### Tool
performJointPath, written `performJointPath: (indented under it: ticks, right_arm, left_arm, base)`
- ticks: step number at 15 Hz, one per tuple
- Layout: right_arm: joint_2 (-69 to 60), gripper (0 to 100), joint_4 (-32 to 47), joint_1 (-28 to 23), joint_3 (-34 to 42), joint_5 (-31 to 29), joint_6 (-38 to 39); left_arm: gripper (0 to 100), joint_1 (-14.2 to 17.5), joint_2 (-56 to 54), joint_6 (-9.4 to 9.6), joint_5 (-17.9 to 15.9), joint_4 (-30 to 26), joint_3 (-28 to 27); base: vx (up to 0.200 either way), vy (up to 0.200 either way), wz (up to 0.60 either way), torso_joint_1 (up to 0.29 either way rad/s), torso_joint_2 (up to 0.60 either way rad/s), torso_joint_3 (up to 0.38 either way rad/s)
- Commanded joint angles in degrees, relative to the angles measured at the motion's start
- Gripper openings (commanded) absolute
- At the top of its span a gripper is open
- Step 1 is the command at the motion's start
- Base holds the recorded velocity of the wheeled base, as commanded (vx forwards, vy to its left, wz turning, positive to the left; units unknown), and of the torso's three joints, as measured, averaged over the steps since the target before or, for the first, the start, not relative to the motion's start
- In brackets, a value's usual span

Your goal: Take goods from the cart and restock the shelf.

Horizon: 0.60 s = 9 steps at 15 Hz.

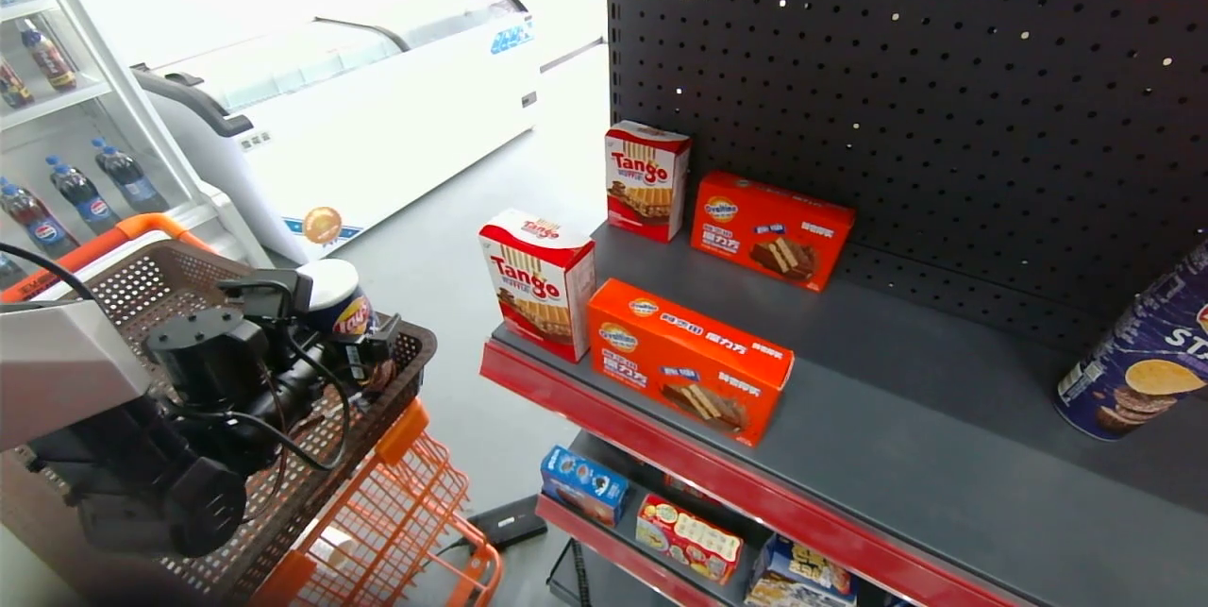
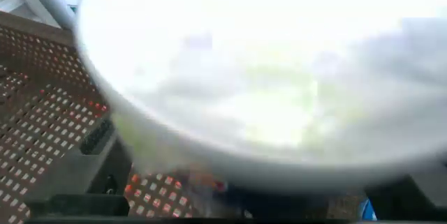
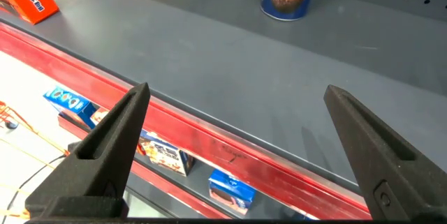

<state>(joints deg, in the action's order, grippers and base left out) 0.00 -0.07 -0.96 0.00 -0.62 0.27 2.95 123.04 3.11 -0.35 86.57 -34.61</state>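
**One can between open fingers, shelf partly stocked**

My left end effector (image 1: pixel 357 331) sits over the brown basket (image 1: pixel 283 494) of the cart (image 1: pixel 377 513). It is open around a white-lidded chip can (image 1: pixel 330 297), which is in the basket and not yet carried across. My right end effector (image 3: pixel 235 95) hangs released over the front of the shelf (image 1: pixel 897 418). The shelf holds two wafer boxes (image 1: pixel 538 281), two orange boxes (image 1: pixel 689 362) and another can (image 1: pixel 1137 357) at the right end, with bare board between. I judge the restocking partway done, with this can left to place.
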Motion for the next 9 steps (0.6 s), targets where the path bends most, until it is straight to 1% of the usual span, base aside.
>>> performJointPath:
  ticks: [1,2,4,6,7,9]
  right_arm:
    - [0.0,100,0.0,0.0,0.0,0.0,0.0]
    - [0.0,100,0.0,0.0,0.0,0.0,0.0]
    - [0.0,100,0.0,0.0,0.0,0.0,0.0]
    - [0.0,100,0.0,0.0,0.0,0.0,0.0]
    - [0.0,100,0.0,0.0,0.0,0.0,0.0]
    - [0.0,100,0.0,0.0,0.0,0.0,0.0]
  left_arm:
    - [100,0.2,3.0,0.23,0.0,0.4,-3.4]
    - [0,0.3,3.3,0.93,0.0,0.4,-3.8]
    - [0,0.3,3.4,2.69,0.0,0.4,-4.4]
    - [0,-0.2,3.0,2.6,0.1,0.4,-4.9]
    - [0,-1.0,2.0,2.69,0.1,0.5,-4.9]
    - [0,-2.4,-3.2,2.6,0.2,-0.3,-4.6]
  base:
    - [0.0,0.0,0.0,0.0,0.0,0.0]
    - [0.0,0.0,0.0,0.0,0.0,0.0]
    - [0.0,0.0,0.0,0.0,0.0,0.0]
    - [0.0,0.0,0.0,0.0,0.0,0.0]
    - [0.0,0.0,0.0,0.0,0.0,0.0]
    - [0.0,0.0,0.0,0.0,0.0,0.0]
